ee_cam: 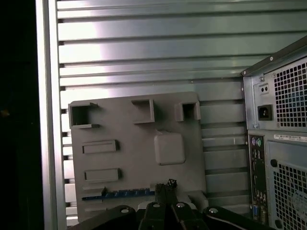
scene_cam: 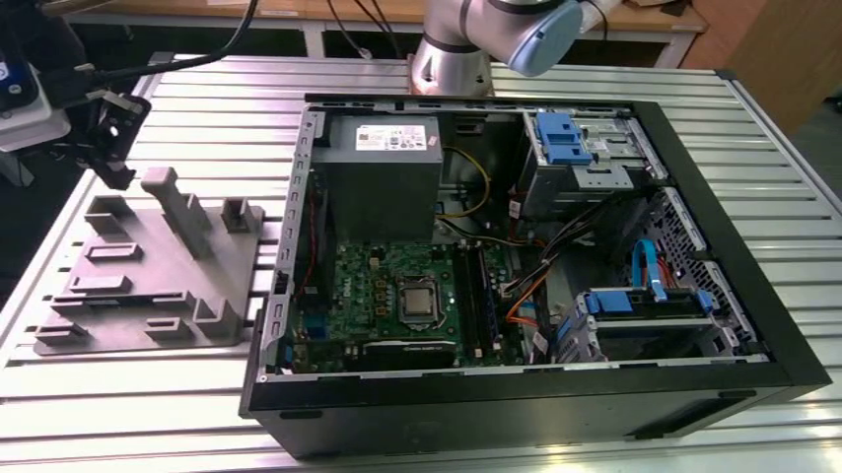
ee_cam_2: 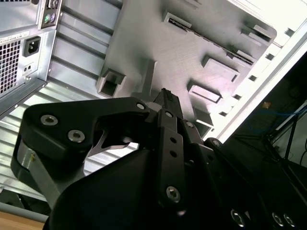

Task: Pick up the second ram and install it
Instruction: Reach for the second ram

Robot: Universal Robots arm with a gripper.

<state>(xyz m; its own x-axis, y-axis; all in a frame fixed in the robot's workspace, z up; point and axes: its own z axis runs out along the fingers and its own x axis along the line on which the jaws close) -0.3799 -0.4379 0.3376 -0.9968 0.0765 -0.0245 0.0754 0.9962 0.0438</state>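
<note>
The second ram (ee_cam: 120, 194), a thin blue-green strip on edge, sits slotted in the matte grey holder tray (ee_cam: 124, 129) on the ribbed metal table (ee_cam: 144, 48), at the exterior view's left. The end effector (ee_cam: 165, 184) hangs near one end; it is pressed together, holding nothing. We judge an off-centre grip could tilt and jam the stick.

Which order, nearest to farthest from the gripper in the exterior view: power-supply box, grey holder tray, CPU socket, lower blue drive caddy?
1. grey holder tray: just below the gripper, at the exterior view's left.
2. power-supply box: inside the case, by its tray-side wall.
3. CPU socket: mid motherboard.
4. lower blue drive caddy: the exterior view's right.
</note>
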